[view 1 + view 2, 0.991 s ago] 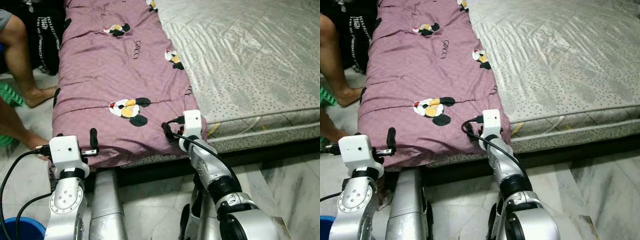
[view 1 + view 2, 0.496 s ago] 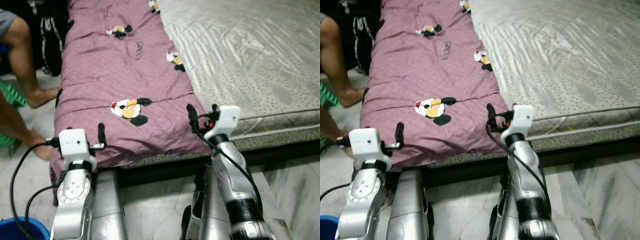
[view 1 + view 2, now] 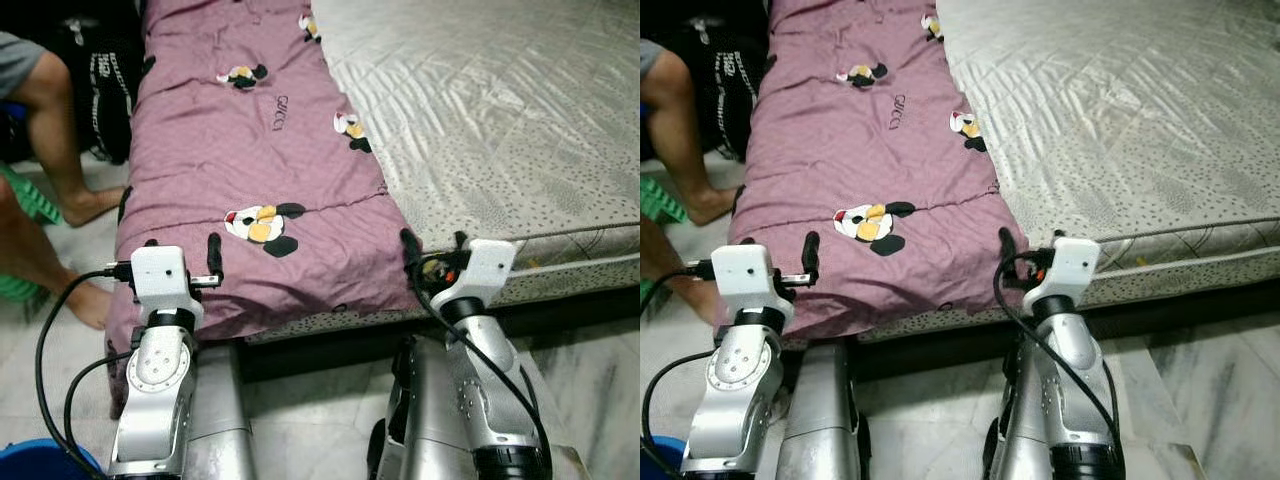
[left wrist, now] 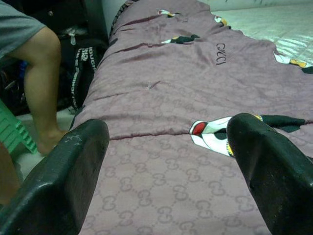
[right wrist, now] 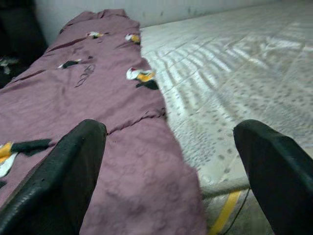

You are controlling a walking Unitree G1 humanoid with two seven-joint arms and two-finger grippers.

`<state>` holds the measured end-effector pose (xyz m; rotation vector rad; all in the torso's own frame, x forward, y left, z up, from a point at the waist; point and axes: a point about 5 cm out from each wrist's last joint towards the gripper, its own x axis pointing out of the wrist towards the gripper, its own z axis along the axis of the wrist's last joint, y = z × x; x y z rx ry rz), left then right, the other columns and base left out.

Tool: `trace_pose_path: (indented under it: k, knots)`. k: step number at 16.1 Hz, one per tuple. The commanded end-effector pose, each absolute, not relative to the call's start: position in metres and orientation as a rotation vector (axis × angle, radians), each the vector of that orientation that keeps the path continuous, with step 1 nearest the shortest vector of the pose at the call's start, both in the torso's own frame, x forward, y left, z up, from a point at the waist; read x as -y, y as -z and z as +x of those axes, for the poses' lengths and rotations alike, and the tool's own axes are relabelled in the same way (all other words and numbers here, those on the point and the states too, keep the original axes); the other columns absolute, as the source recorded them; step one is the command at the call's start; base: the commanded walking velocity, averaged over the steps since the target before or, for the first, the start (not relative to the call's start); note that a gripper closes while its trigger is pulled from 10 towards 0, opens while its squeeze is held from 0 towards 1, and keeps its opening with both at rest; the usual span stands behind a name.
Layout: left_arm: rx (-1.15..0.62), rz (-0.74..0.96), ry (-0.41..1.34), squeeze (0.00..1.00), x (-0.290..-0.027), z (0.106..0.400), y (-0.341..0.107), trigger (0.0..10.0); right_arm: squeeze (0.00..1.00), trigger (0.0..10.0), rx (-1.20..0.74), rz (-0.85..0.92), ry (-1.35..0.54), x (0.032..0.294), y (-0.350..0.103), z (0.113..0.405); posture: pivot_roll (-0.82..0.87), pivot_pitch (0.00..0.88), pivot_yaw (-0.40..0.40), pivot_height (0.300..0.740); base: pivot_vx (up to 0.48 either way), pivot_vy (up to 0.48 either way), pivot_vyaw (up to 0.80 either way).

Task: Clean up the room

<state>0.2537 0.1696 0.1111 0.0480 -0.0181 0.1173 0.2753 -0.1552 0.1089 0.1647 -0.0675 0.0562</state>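
A purple quilt (image 3: 270, 160) printed with cartoon figures lies folded in a long strip along the left side of the grey mattress (image 3: 500, 110). My left gripper (image 3: 182, 250) is open at the quilt's near left corner; in the left wrist view its fingers (image 4: 58, 181) straddle the purple fabric (image 4: 166, 98) without pinching it. At the quilt's near right corner, by the mattress edge, my right gripper (image 3: 433, 245) is also open. One of its fingers (image 5: 54, 181) is over the quilt (image 5: 98, 93) and the other over the bare mattress (image 5: 230, 73).
A person's bare legs (image 3: 55, 170) stand on the floor left of the bed, beside a black bag (image 3: 105, 90) and a green stool (image 3: 25, 200). A blue bucket (image 3: 45, 465) sits at the bottom left. Marble floor (image 3: 590, 370) lies in front of the bed frame.
The camera has shifted a little. My right gripper has lifted off the quilt's near right corner and swung right to the mattress edge, fingers now pointing forward. The left gripper has barely moved.
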Motion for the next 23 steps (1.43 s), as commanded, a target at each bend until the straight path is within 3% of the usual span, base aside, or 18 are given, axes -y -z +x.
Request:
trace_pose_path:
  k: [1,14,23]
  knots:
    - [0.013,0.054,-0.104,0.00,-0.169,0.254,-0.109,10.0,0.00,10.0,0.100,0.154,-0.041,0.156,-0.117,0.277,0.00,0.020,0.015,0.496,0.000,0.000,0.00]
    - [0.051,0.070,-0.083,0.00,-0.164,0.262,-0.111,10.0,0.00,10.0,0.083,0.121,0.024,0.166,-0.121,0.285,0.00,0.010,0.012,0.611,0.000,0.000,0.00]
    - [-0.010,0.046,-0.062,0.00,-0.154,0.263,-0.104,10.0,0.00,10.0,0.090,0.102,0.048,0.171,-0.122,0.287,0.00,0.008,0.013,0.724,0.000,0.000,0.00]
